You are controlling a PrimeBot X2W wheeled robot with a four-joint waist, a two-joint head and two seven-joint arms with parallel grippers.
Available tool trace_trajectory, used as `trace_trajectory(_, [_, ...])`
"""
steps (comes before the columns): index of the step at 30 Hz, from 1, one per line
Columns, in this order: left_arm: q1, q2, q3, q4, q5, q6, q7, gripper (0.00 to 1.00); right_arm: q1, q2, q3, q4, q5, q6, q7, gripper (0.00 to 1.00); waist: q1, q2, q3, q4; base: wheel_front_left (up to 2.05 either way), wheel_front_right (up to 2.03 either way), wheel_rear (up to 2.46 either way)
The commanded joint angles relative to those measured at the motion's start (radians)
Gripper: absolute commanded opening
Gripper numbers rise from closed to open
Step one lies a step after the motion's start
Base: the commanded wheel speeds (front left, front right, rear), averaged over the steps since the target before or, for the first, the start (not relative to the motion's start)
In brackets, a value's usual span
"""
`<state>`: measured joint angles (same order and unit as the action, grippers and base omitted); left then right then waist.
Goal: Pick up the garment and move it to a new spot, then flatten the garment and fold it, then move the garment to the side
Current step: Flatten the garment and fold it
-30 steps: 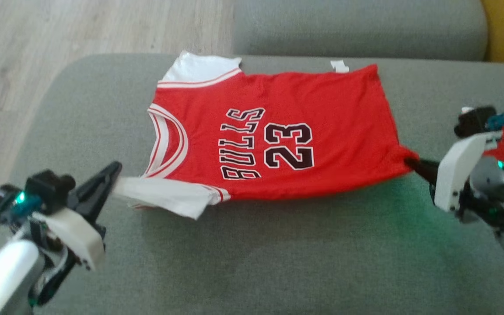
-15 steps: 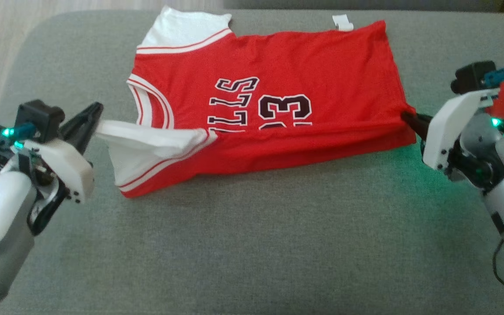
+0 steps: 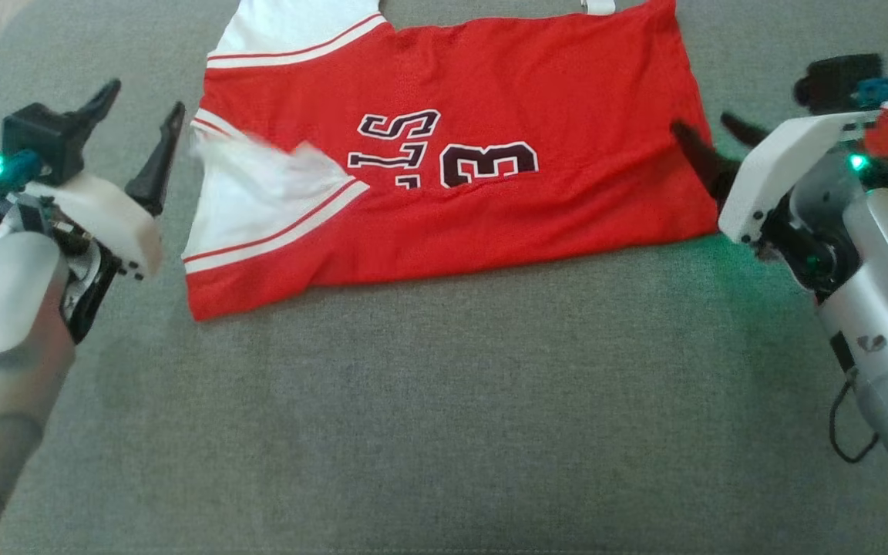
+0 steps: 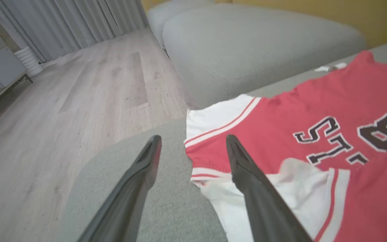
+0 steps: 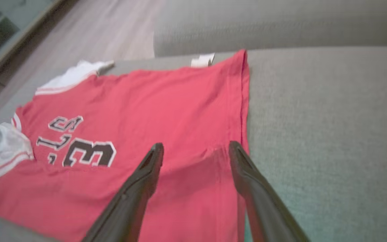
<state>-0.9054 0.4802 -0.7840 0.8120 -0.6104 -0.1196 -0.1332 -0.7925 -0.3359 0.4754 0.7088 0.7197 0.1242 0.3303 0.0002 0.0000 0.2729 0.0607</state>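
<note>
**Status of the work**

1. Position of the item. The red shirt (image 3: 452, 154) lies on the grey couch cushion (image 3: 444, 432), in the far half of it, with the collar end toward the robot's left and the hem end toward its right.
2. Condition of the item. The near long edge lies folded over the front, so that the lower half of the lettering (image 3: 398, 142) and of the number is covered. One white sleeve (image 3: 259, 193) rests on top of the fold at the collar end. The cloth lies mostly flat, with slight rumpling at the sleeve.
3. Left claw (image 3: 143, 96). Jaws spread wide, holding nothing. It stands just beside the collar end; in the left wrist view one finger overlaps the sleeve, and contact cannot be confirmed.
4. Right claw (image 3: 700, 123). Jaws spread wide, holding nothing. It sits at the hem end, its fingers over the edge of the cloth.

**Progress, as judged**

- Placing and flattening: apparently done.
- Folding: first lengthwise fold laid; the shirt is long and wide enough that further folds are probably required.
- Moving to the side: not yet done.
</note>
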Motion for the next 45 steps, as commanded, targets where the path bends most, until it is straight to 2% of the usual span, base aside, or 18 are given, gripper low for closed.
trace_trajectory(1, [-0.053, 0.033, 0.055, -0.001, -0.014, 0.016, -0.038, 1.00, -0.035, 0.005, -0.013, -0.027, -0.004, 0.007, -0.052, 1.00, -0.0002, 0.0000, -0.007, 0.003, 0.00, 0.00, 0.00])
trace_trajectory(6, [-0.026, -0.023, 0.182, -0.025, -0.074, 0.081, -0.126, 1.00, 0.000, 0.060, -0.083, -0.038, -0.014, 0.007, -0.319, 1.00, -0.0002, 0.0000, -0.051, 0.012, 0.00, 0.00, 0.00])
trace_trajectory(11, [0.157, -0.075, 0.396, -0.303, -0.018, 0.157, -0.128, 1.00, 0.098, 0.137, -0.163, -0.062, -0.062, 0.007, -0.538, 1.00, -0.0002, 0.0000, -0.108, 0.024, 0.00, 0.00, 0.00])
trace_trajectory(17, [0.478, -0.197, 0.563, -0.568, 0.092, 0.204, -0.128, 1.00, 0.293, 0.233, -0.305, -0.168, -0.223, 0.007, -0.591, 1.00, -0.0002, 0.0000, -0.161, 0.027, 0.00, 0.00, 0.00])
trace_trajectory(20, [0.623, -0.263, 0.625, -0.653, 0.143, 0.205, -0.128, 1.00, 0.421, 0.272, -0.391, -0.278, -0.303, 0.007, -0.592, 1.00, -0.0002, 0.0000, -0.177, 0.027, 0.00, 0.00, 0.00])
trace_trajectory(23, [0.737, -0.326, 0.675, -0.693, 0.176, 0.191, -0.128, 1.00, 0.537, 0.284, -0.388, -0.341, -0.352, 0.007, -0.592, 1.00, -0.0002, 0.0000, -0.189, 0.023, 0.00, 0.00, 0.00])
trace_trajectory(27, [0.805, -0.368, 0.709, -0.688, 0.219, 0.152, -0.128, 1.00, 0.606, 0.285, -0.350, -0.373, -0.321, 0.007, -0.592, 1.00, -0.0002, 0.0000, -0.193, 0.015, 0.00, 0.00, 0.00])
trace_trajectory(31, [0.791, -0.381, 0.727, -0.658, 0.254, 0.118, -0.129, 1.00, 0.602, 0.285, -0.341, -0.389, -0.315, 0.007, -0.592, 1.00, -0.0002, 0.0000, -0.179, 0.000, 0.00, 0.00, 0.00])
trace_trajectory(34, [0.769, -0.384, 0.730, -0.626, 0.269, 0.110, -0.129, 1.00, 0.591, 0.285, -0.341, -0.394, -0.317, 0.007, -0.592, 1.00, -0.0002, 0.0000, -0.166, -0.006, 0.00, 0.00, 0.00])
trace_trajectory(45, [0.602, -0.329, 0.714, -0.307, 0.289, 0.097, -0.052, 1.00, 0.564, 0.286, -0.322, -0.402, -0.312, 0.007, -0.592, 1.00, -0.0002, 0.0000, -0.074, -0.047, 0.00, 0.00, 0.00])
